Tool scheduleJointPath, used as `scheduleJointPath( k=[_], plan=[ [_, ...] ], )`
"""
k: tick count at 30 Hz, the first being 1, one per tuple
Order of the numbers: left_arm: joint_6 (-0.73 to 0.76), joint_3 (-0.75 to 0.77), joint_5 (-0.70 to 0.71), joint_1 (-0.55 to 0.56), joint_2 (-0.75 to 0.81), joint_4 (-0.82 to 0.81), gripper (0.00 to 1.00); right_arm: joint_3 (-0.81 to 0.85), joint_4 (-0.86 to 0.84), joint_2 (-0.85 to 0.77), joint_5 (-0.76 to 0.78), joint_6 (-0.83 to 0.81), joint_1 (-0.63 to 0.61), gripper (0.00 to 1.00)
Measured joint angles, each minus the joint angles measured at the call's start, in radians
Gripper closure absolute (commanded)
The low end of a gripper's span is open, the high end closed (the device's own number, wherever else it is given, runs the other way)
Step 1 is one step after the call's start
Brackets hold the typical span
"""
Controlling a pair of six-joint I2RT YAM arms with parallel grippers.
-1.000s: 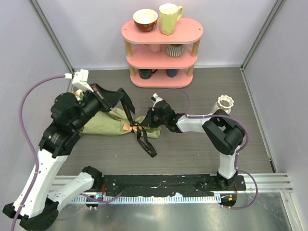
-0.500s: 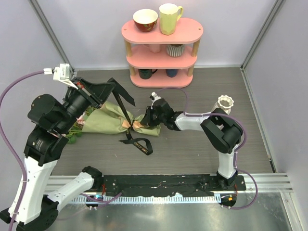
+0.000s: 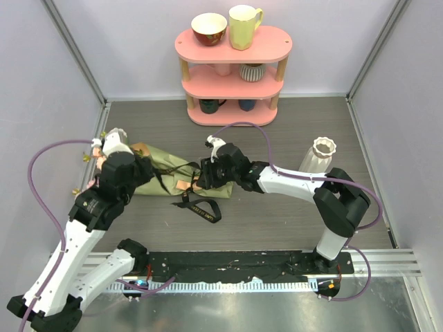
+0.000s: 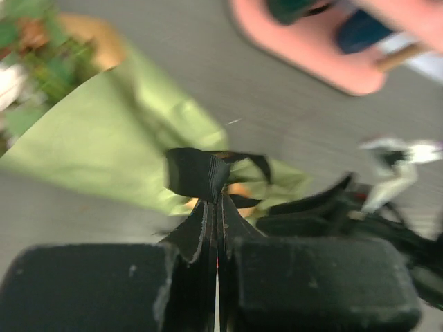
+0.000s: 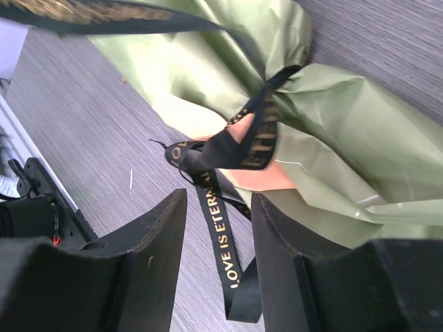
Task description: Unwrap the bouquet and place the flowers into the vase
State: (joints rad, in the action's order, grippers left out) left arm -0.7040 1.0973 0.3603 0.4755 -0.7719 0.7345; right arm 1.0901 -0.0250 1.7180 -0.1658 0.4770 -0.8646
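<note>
While the bouquet (image 3: 169, 176) lies on the counter (image 3: 277, 221), well apart from the vase (image 3: 320, 153), its paper looks light and crinkly. Left wrist: the left pincer (image 4: 218, 256) pinches the limp ribbon (image 4: 197, 173). Right wrist: the right pincer (image 5: 218, 207) hangs spread over the knot (image 5: 242, 149), probably the best place to tug.

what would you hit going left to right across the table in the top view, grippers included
left gripper → right gripper → vase. The bouquet and the pink shelf are left out, as they overlap the grippers' span.
</note>
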Motion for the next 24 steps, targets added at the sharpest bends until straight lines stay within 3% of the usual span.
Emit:
scheduleJointPath(
  k=[4,10,13,16,17,20,24],
  plan=[
    [-0.107,-0.134,0.16,0.0,0.105,0.144,1.0,0.024,0.014,0.0,0.003,0.001,-0.025,0.57],
    [-0.238,-0.204,0.314,0.0,0.351,0.261,0.99,0.124,0.019,0.06,0.047,0.064,-0.03,0.66],
    [-0.247,-0.227,0.344,0.0,0.47,0.266,0.87,0.158,0.01,0.093,0.057,0.097,-0.03,0.67],
    [-0.237,-0.237,0.355,0.0,0.541,0.265,0.6,0.177,-0.013,0.137,0.056,0.127,-0.029,0.68],
    [-0.228,-0.237,0.354,0.0,0.552,0.262,0.45,0.178,-0.02,0.151,0.055,0.133,-0.029,0.69],
    [-0.19,-0.237,0.334,0.0,0.563,0.239,0.27,0.175,-0.021,0.19,0.051,0.155,-0.029,0.69],
    [-0.12,-0.233,0.256,0.0,0.539,0.175,0.19,0.132,-0.035,0.2,0.054,0.171,-0.029,0.7]
  ],
)
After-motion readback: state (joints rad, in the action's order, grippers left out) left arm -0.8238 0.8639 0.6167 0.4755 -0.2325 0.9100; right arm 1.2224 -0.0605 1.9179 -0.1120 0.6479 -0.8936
